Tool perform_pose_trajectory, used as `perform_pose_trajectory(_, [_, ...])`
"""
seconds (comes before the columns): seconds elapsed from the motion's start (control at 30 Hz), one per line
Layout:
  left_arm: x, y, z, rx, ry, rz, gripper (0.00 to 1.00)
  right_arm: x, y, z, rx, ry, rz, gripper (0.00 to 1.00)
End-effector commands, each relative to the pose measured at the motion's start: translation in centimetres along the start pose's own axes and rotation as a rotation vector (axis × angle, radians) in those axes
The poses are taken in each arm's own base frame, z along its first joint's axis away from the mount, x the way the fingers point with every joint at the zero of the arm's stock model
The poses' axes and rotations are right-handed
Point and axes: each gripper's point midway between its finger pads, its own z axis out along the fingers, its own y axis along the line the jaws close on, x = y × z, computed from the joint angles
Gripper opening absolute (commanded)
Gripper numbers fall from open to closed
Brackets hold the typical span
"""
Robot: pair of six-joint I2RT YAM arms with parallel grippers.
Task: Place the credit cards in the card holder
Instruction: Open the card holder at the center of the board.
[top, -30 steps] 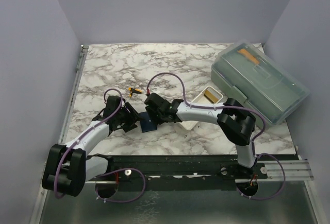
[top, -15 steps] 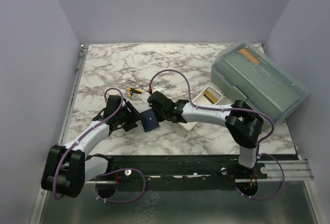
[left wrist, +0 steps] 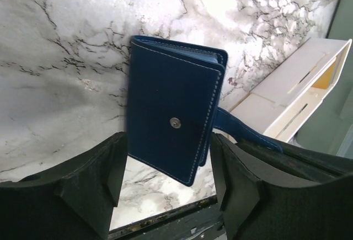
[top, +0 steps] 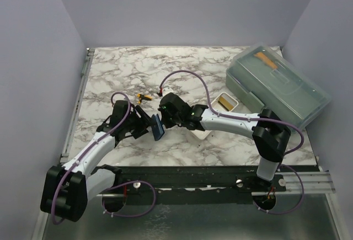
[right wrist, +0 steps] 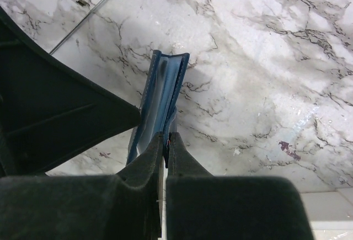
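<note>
Pinching the card holder (right wrist: 162, 85) on edge over the bench (right wrist: 265, 85), the right fingers (right wrist: 157, 152) are closed tight; the left fingers (left wrist: 94, 185) stand wide with it between them.

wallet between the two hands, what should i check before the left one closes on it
1. Right hand shut on the wallet: ok.
2. Left hand open, a finger on each side of the wallet: ok.
3. Wallet lifted on edge, not flat on the table: ok.
4. Wallet spread open for loading: not ok, it is folded.
5. Tan card lying free in the white tray: ok.
6. Second card located: cannot tell, none in view.
</note>
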Motion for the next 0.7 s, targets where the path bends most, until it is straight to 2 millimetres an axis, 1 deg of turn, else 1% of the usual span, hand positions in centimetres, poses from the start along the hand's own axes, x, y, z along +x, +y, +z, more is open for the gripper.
perform_pose_trajectory(0.0, [-0.8, -1.3, -0.8, 0.022, -0.044, 0.015, 0.67, 0.0, 1.2, -0.4, -0.056, -0.005, 0.009, 0.0])
perform_pose_trajectory(0.07, [-0.7, -1.6, -0.7, 0.026, -0.031, 0.02, 0.68, 0.1, 1.1, -0.4, -0.053, 0.0, 0.009, 0.0])
perform_pose_trajectory(0.13, [-0.6, -2.0, -0.6, 0.03, -0.019, 0.042, 0.73, 0.1, 1.1, -0.5, -0.053, 0.0, 0.007, 0.0])
perform_pose_trajectory(0.2, [-0.5, -2.2, -0.4, 0.029, -0.012, 0.067, 0.75, 0.0, 1.1, -0.5, -0.054, -0.002, 0.004, 0.0])
perform_pose_trajectory(0.3, [-0.4, -1.9, -0.3, 0.016, -0.016, 0.078, 0.69, -0.1, 1.1, -0.5, -0.051, -0.002, 0.002, 0.0])
perform_pose_trajectory(0.47, [-0.8, -0.5, 0.0, -0.05, -0.03, 0.108, 0.57, -0.4, 1.2, -0.9, -0.055, -0.01, 0.004, 0.0])
perform_pose_trajectory(0.5, [-0.8, 0.0, 0.0, -0.081, -0.028, 0.108, 0.54, -0.5, 1.1, -1.1, -0.055, -0.015, 0.005, 0.0])
perform_pose_trajectory(0.67, [-1.2, 1.4, -0.4, -0.156, -0.052, 0.112, 0.5, -0.4, 0.4, -1.4, -0.027, -0.02, -0.003, 0.0])
